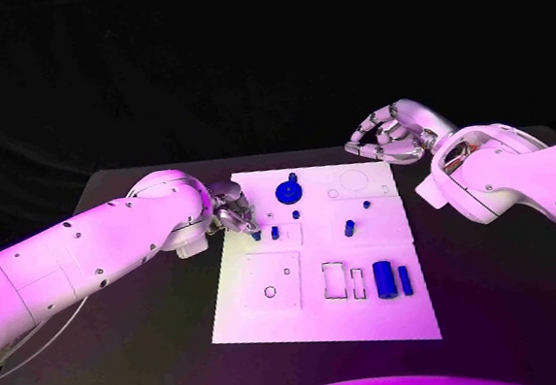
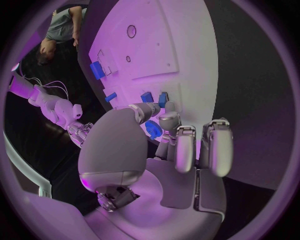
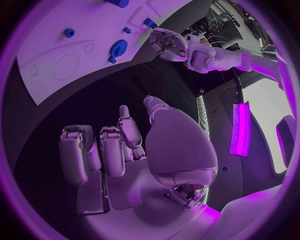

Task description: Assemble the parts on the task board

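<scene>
The white task board lies in the middle of the black table, with bare tabletop on its left, right and near sides. The left hand sits at the board's left edge near the far corner; the right hand hovers just beyond the far right corner, over dark table, apart from the board.

On the board, a blue gear-shaped part lies near the far edge, beside a faint circular outline. Small blue pegs stand in the middle band, with another small blue part to their right. Nearer the robot, two blue cylinders lie side by side at the right, next to outlined rectangular recesses; a square outline with a small ring lies to the left.

The left wrist view shows what the head view hides: the left hand has its thumb and a finger meeting at the board's edge around a small blue part, though whether they actually pinch it cannot be told (the fingertips cover most of it). The other fingers are curled back toward the palm, side by side, clear of the board.

The right wrist view shows the right hand holding nothing, fingers loosely bent and slightly apart, with the gear-shaped part and the left hand beyond it.
</scene>
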`<state>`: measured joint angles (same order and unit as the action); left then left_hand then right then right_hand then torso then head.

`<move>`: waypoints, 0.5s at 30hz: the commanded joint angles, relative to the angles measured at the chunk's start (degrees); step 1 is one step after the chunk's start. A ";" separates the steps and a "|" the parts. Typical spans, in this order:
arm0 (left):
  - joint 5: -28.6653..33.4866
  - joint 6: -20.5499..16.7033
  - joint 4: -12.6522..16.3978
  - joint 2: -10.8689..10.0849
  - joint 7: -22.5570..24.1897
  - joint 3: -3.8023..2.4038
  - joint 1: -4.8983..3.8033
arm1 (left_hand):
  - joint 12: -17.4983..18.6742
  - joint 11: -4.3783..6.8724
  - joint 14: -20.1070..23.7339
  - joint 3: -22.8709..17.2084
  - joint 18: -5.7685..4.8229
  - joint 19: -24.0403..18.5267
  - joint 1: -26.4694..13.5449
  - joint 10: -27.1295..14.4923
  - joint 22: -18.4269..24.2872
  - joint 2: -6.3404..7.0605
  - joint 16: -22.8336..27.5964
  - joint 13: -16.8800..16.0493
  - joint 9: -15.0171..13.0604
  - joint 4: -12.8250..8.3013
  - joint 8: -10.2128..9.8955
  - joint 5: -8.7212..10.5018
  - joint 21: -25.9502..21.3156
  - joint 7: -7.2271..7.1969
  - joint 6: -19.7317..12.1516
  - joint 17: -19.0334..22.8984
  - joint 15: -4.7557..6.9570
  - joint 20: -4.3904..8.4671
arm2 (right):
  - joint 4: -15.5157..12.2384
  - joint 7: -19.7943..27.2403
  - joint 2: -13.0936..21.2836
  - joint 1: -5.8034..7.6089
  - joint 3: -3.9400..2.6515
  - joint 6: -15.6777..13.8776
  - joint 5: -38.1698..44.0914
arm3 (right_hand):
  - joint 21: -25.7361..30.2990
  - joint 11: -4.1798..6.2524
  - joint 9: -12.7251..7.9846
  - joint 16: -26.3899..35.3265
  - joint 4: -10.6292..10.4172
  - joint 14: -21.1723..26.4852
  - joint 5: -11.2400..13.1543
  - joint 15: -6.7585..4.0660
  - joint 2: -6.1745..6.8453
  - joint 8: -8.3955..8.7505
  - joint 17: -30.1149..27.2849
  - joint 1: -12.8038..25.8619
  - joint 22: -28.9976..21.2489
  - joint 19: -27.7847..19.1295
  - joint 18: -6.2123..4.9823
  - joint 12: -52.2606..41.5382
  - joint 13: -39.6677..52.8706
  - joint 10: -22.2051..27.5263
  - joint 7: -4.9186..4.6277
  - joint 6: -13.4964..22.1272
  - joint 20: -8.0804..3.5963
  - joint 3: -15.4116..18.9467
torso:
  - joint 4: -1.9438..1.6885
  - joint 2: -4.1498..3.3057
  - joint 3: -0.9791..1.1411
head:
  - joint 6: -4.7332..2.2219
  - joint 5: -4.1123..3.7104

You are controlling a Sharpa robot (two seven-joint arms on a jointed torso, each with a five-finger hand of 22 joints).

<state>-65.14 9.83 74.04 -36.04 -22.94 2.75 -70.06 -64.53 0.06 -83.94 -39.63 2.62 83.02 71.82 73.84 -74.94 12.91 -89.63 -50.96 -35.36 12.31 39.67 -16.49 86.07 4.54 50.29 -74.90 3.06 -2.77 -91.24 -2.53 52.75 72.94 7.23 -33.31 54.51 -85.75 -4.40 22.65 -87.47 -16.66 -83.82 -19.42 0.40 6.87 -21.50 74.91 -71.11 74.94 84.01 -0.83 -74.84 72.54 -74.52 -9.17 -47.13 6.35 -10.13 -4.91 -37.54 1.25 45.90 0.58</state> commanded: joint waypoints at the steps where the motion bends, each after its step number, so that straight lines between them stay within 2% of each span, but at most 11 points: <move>1: -0.12 0.23 0.17 0.09 -0.42 0.02 0.06 | -0.10 0.04 -6.06 -10.50 -0.47 0.27 0.22 0.58 -6.94 -0.08 -0.37 0.04 0.01 -10.64 0.04 -0.44 0.31 -0.02 0.48 -15.10 0.28 0.00 | -0.09 0.42 0.02 -0.04 0.00 0.08 0.58 | 0.19 0.28 -0.07 0.27 -0.02 -4.50 -0.21 -0.39 0.06 -0.39 7.76 0.49 11.95 2.99 -0.44 0.01 0.03 -0.15 0.41 0.03 -0.19 0.04 | 0.00 -0.04 0.01 | -0.03 0.00; 15: -0.03 0.86 0.42 -0.22 -0.57 0.01 0.06 | -0.13 0.12 -6.06 -10.78 -0.51 0.40 0.08 0.84 -7.12 0.25 -0.37 -0.15 -0.08 -10.97 -0.06 -1.16 0.40 -0.11 0.90 -15.10 0.36 0.09 | -0.07 0.42 0.03 -0.04 0.00 0.09 0.58 | 0.19 0.28 -0.07 0.27 -0.02 -4.50 -0.21 -0.39 0.06 -0.39 7.76 0.49 11.95 2.99 -0.44 0.01 0.03 -0.15 0.41 0.03 -0.19 0.04 | -0.01 -0.04 -0.04 | 0.05 -0.01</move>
<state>-65.16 9.87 74.24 -36.27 -23.41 2.77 -70.01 -64.53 0.09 -83.94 -39.63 2.62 83.02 71.82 74.26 -74.93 12.91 -89.63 -50.97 -35.29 12.31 39.37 -17.33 86.27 4.51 50.74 -74.90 3.06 -2.77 -91.26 -2.53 52.79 72.93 7.24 -33.31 54.51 -85.75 -4.40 22.65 -87.47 -16.66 -83.82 -19.42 0.40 6.87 -21.50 74.90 -71.11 74.93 84.01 -0.83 -74.84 72.54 -74.52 -9.17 -47.13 6.35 -10.13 -4.92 -37.57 1.23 45.86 0.56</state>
